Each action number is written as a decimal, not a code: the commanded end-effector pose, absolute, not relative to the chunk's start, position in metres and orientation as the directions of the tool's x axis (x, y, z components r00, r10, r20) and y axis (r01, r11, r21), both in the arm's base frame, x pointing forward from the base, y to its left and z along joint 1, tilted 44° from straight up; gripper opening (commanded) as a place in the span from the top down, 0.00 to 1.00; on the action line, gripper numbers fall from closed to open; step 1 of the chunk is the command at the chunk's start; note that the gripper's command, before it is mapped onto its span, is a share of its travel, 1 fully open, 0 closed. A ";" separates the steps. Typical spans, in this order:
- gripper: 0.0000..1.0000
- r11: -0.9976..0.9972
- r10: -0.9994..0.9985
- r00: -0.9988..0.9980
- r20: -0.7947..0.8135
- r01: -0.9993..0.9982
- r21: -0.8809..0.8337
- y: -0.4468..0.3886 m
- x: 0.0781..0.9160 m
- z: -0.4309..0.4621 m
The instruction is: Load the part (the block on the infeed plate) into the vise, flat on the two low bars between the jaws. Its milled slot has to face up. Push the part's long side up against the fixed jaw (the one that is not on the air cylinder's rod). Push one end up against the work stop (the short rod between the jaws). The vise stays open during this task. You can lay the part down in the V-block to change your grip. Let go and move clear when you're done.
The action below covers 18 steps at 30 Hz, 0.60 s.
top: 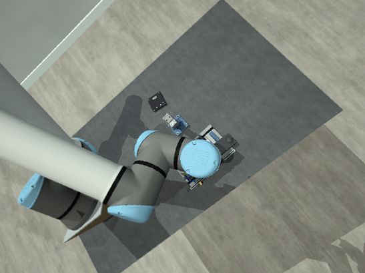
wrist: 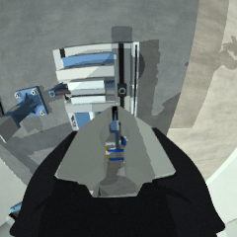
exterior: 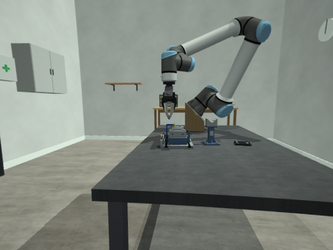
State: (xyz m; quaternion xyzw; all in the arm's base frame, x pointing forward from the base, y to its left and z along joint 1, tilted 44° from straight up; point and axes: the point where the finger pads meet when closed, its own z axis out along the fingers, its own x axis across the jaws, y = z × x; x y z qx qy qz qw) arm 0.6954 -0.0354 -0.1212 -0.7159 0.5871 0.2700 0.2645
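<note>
Top: fingers hidden under wrist cap (top: 199, 158); vise (top: 211, 133) partly hidden.

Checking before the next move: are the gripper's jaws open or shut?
Shut: the gripper has its fingertips together above the vise.

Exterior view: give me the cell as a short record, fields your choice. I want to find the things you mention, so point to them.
end_effector (exterior: 169, 117) (wrist: 116, 109): shut, fingertips down, above the vise
vise: blue-and-silver metal vise (top: 213, 134) (exterior: 177, 133) (wrist: 86, 74), on the table
support: grey V-block on blue post (top: 173, 123) (exterior: 211, 123) (wrist: 10, 127), beside vise
infeed: flat black square plate (top: 157, 101) (exterior: 242, 142), no block on it
part_in_vise: cannot tell
</note>
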 end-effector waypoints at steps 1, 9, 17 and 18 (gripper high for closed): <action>1.00 -0.170 -0.698 0.165 -0.696 -0.983 -0.063 -0.033 0.696 -0.124; 1.00 -0.170 -0.698 0.165 -0.696 -0.983 -0.063 -0.025 0.695 -0.133; 1.00 -0.170 -0.698 0.165 -0.696 -0.983 -0.063 -0.018 0.694 -0.139; 1.00 -0.170 -0.698 0.165 -0.696 -0.983 -0.063 -0.017 0.694 -0.141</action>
